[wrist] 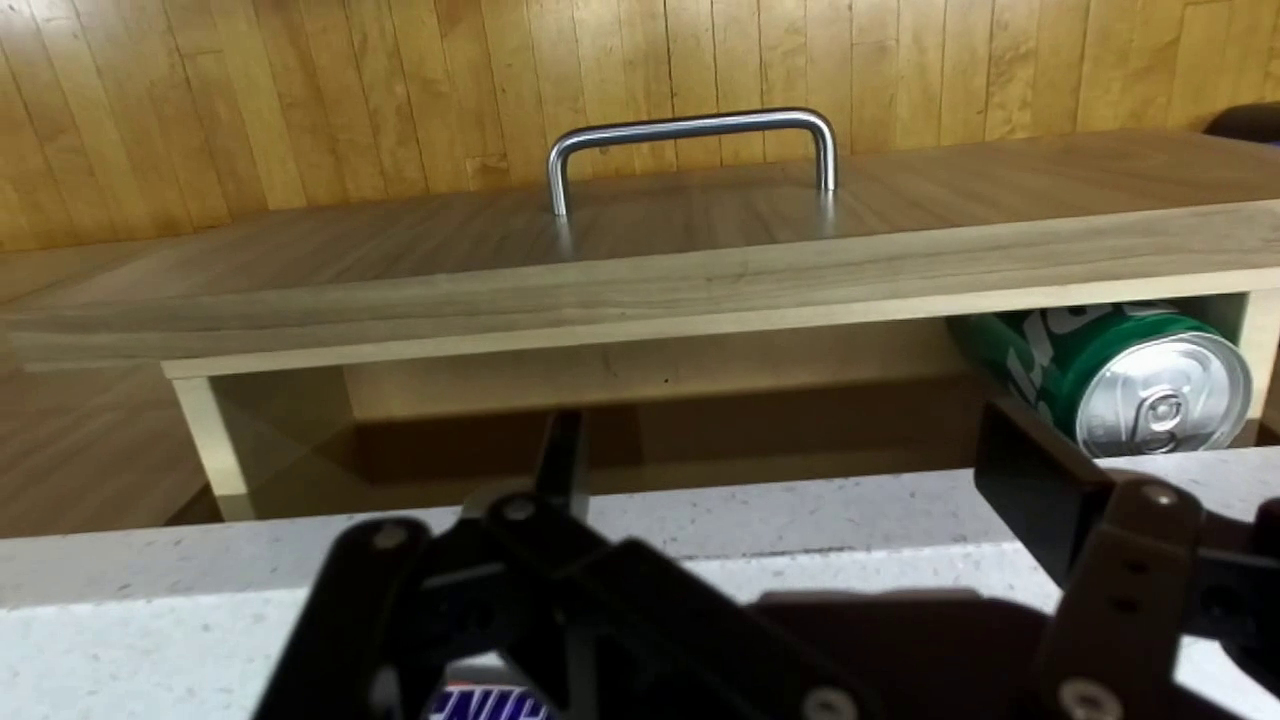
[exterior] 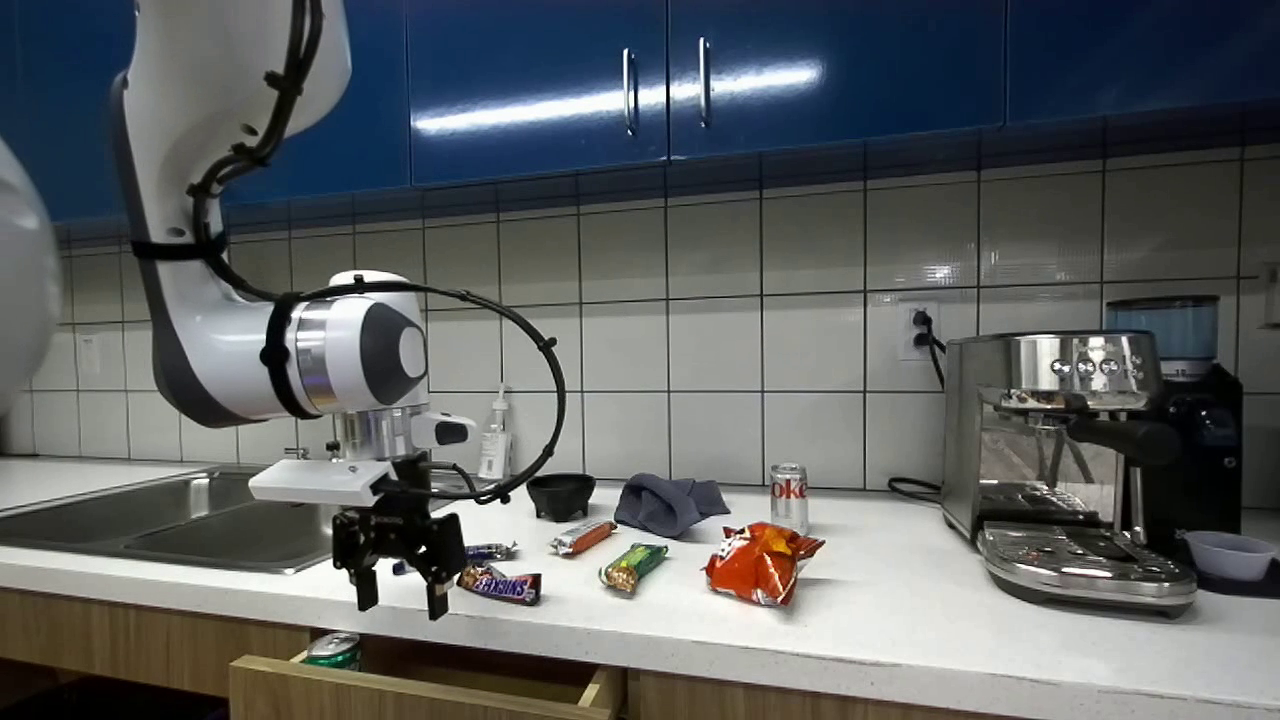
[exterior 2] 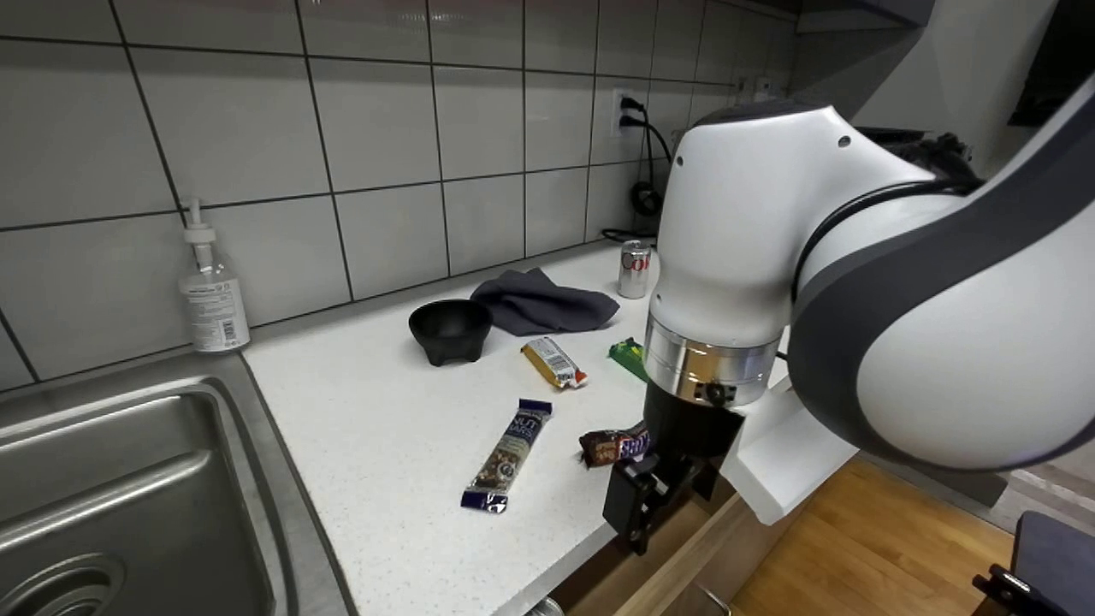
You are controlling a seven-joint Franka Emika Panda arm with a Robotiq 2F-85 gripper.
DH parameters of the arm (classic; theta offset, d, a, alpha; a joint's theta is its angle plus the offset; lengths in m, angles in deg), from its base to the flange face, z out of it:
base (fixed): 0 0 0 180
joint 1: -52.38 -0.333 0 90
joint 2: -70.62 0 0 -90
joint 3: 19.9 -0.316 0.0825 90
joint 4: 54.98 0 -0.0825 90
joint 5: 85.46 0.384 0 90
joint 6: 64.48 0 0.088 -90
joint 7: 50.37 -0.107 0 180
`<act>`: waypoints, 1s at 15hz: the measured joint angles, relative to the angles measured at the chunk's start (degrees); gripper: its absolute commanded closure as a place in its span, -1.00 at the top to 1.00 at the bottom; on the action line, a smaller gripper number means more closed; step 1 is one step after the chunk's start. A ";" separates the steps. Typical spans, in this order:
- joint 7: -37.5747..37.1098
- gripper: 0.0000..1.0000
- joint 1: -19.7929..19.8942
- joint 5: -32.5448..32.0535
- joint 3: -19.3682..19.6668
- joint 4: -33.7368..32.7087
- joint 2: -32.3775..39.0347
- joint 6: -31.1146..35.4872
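1. Check your pincer (exterior: pixel 402 595): its fingers are spread wide apart, with nothing gripped in the gap between them.
2. Note its position: it hangs near the front edge of the tabletop (exterior: pixel 850 625), close to the pulled-out drawer (wrist: pixel 640 285).
3. In the wrist view, you can see the drawer's metal handle (wrist: pixel 690 127) against the wooden floor (wrist: pixel 350 90).
4. Locate the green can (wrist: pixel 1165 400) inside the drawer, lid up, at the end toward the sink (exterior 2: pixel 171 513).
5. Locate the Snickers (exterior: pixel 505 587): it lies on the tabletop, just beside the pincer in an exterior view.
6. Identify the nut bar (exterior 2: pixel 509 458), lying between the sink and the Snickers.
7. Farther from the sink, you have the orange bar (exterior: pixel 583 538), the green bar (exterior: pixel 633 568) and the red bag (exterior: pixel 758 565).
8. Toward the tiled wall (exterior: pixel 715 400), observe the bowl (exterior: pixel 560 497), the crumpled cloth (exterior: pixel 665 505) and the upright silver can (exterior: pixel 789 505).
9. The coffee machine (exterior: pixel 1060 450) stands well apart from your pincer; the soap bottle (exterior 2: pixel 214 304) stands at the sink's corner.
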 measured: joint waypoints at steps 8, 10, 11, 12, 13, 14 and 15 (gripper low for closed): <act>-6.20 1.00 -4.56 -1.49 4.19 -1.39 4.26 3.65; -7.08 1.00 -5.42 -1.48 5.08 -1.78 5.40 4.76; -7.35 1.00 -5.80 -1.44 5.50 -1.92 5.98 5.35; -7.43 1.00 -6.11 -1.38 5.88 -2.06 6.60 6.03; -7.43 1.00 -6.30 -1.17 6.08 -2.21 7.30 6.65; -7.43 1.00 -6.33 -0.76 6.11 -2.32 7.92 7.24; -7.35 1.00 -6.34 -0.31 6.11 -2.45 8.58 7.83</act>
